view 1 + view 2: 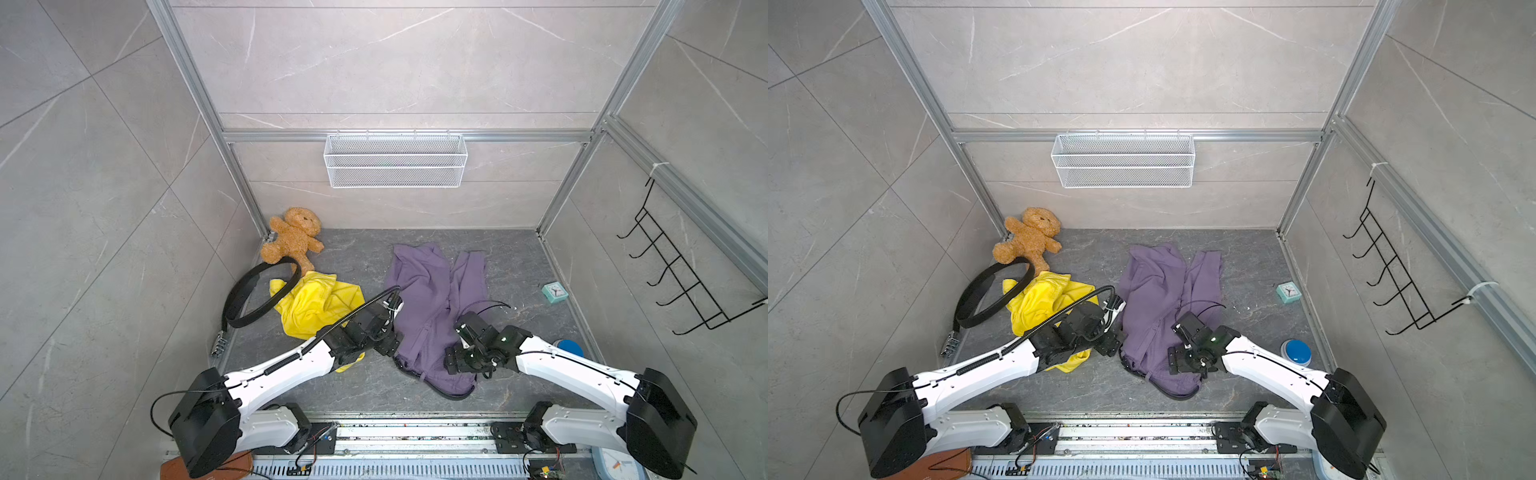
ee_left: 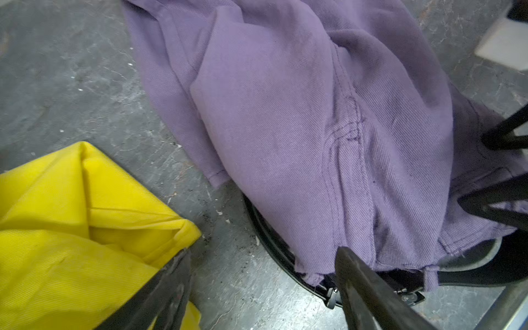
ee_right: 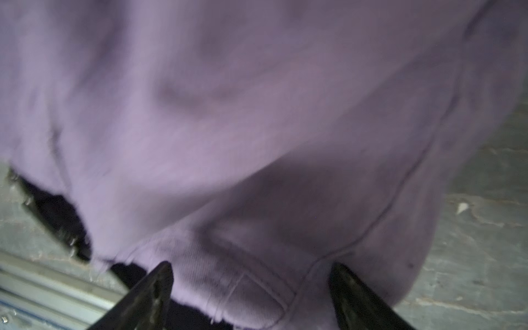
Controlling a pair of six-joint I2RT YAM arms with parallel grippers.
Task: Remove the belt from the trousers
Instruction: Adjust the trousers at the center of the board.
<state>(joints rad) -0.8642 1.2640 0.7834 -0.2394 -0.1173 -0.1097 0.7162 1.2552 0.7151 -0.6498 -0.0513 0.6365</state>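
Note:
The purple trousers (image 1: 428,299) (image 1: 1154,291) lie crumpled mid-floor, waist toward the front rail. A black belt (image 1: 453,397) (image 1: 1177,397) curves round the waistband; in the left wrist view the belt (image 2: 268,243) passes under the cloth (image 2: 285,114) to a metal buckle (image 2: 333,297). My left gripper (image 1: 384,347) (image 2: 263,253) is open at the waist's left edge, bare floor between its fingers, one finger (image 2: 360,285) over the buckle. My right gripper (image 1: 453,361) (image 3: 251,265) is open, low over the waistband (image 3: 257,114), blurred; the belt (image 3: 57,214) shows beside it.
A second black belt (image 1: 237,291) loops loose at the left wall over a yellow garment (image 1: 316,303). Teddy bear (image 1: 295,237) in the back-left corner. Teal clock (image 1: 555,292) and blue round object (image 1: 570,347) by the right wall. Wire basket (image 1: 395,160) and hook rack (image 1: 673,270) hang on the walls.

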